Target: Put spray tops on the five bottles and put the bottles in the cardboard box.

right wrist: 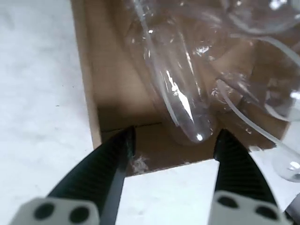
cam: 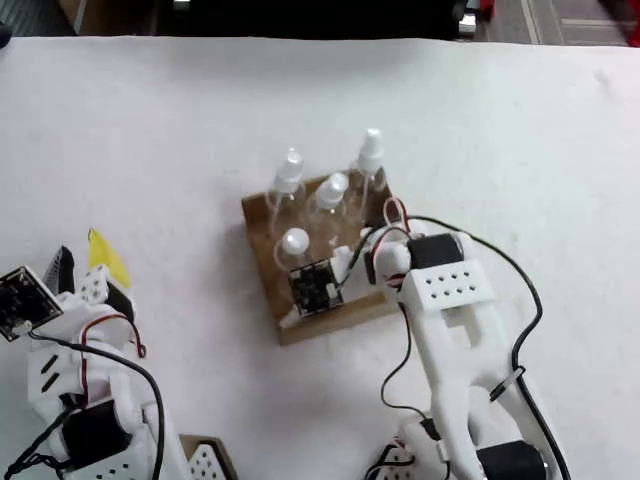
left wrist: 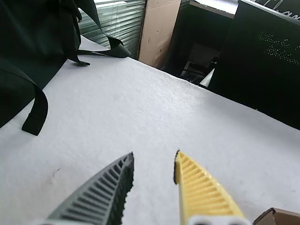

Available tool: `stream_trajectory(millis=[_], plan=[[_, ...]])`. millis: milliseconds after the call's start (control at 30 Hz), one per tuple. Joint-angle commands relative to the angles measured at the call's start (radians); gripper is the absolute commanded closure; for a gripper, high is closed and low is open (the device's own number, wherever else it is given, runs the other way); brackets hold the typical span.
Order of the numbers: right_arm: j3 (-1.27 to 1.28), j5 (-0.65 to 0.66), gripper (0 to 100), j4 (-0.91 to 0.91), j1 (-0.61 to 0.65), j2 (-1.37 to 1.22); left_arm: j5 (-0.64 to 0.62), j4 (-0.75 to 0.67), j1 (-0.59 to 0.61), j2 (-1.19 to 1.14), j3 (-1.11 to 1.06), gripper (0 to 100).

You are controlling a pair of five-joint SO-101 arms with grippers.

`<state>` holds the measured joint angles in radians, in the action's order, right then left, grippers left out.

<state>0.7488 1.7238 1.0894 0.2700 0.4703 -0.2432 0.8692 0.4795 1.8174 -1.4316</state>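
We see four spray-topped bottles (cam: 329, 195) standing in the cardboard box (cam: 258, 240) mid-table. Right gripper (right wrist: 174, 136) hangs over the box's near edge, jaws spread, gripping nothing, with one bottle base just past its tips. Left gripper (left wrist: 153, 161) gapes over the white table (left wrist: 140, 103).
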Motion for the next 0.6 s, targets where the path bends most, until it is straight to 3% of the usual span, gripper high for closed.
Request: stream_trajectory(millis=[0,267,567], plan=[[0.046,0.012,74.8,-0.079,0.022,0.002,-0.003,-0.034,0.004,0.012,-0.002,86],[0.192,0.014,74.8,-0.34,0.07,-0.005,-0.002,-0.034,0.004,0.012,-0.002,86],[0.209,0.083,74.8,-0.354,0.081,-0.007,0.023,-0.035,0.004,0.012,0.0,86]])
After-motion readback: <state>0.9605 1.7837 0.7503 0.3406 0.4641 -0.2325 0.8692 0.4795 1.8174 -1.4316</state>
